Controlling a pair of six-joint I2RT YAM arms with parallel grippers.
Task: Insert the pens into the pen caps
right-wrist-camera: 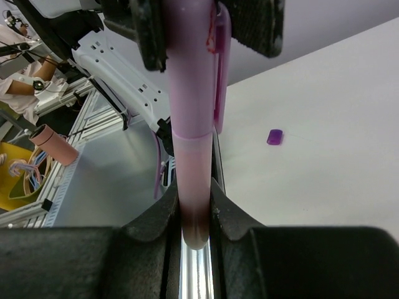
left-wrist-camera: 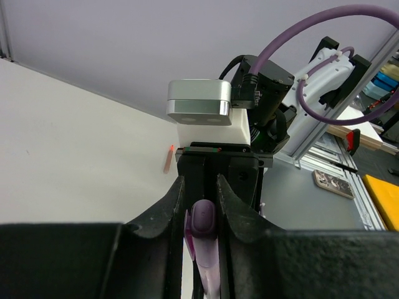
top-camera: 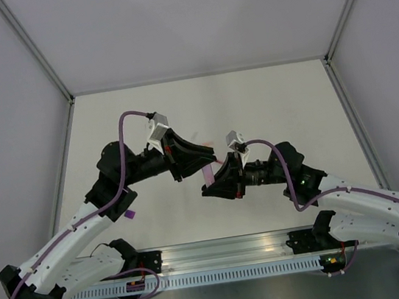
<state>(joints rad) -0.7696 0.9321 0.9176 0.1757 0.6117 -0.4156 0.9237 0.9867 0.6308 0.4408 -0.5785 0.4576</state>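
Your right claw (right-wrist-camera: 195,196) sat narrow, its two black fingers pinching the barrel of the purple pen (right-wrist-camera: 190,168) near the pen's pale pink end. From that grip the pen ran straight out past the fingertips, and the light purple cap (right-wrist-camera: 187,68) sat over its far end, the cap's rim meeting the barrel just beyond your right fingertips. The cap's clip lay along its right side in that wrist view.

Your left claw (left-wrist-camera: 199,187) faced the right one tip to tip and was drawn in on the cap, one finger pressed to each side, with the cap's rounded end lying between the fingers, back from the tips.

Off to the left of the right claw, well apart from it, a small purple piece (right-wrist-camera: 275,137) lay flat on the white table (right-wrist-camera: 336,124). Ahead and left of the left claw's fingertips, the pink-red pen (left-wrist-camera: 168,159) lay on the table, touching neither claw.
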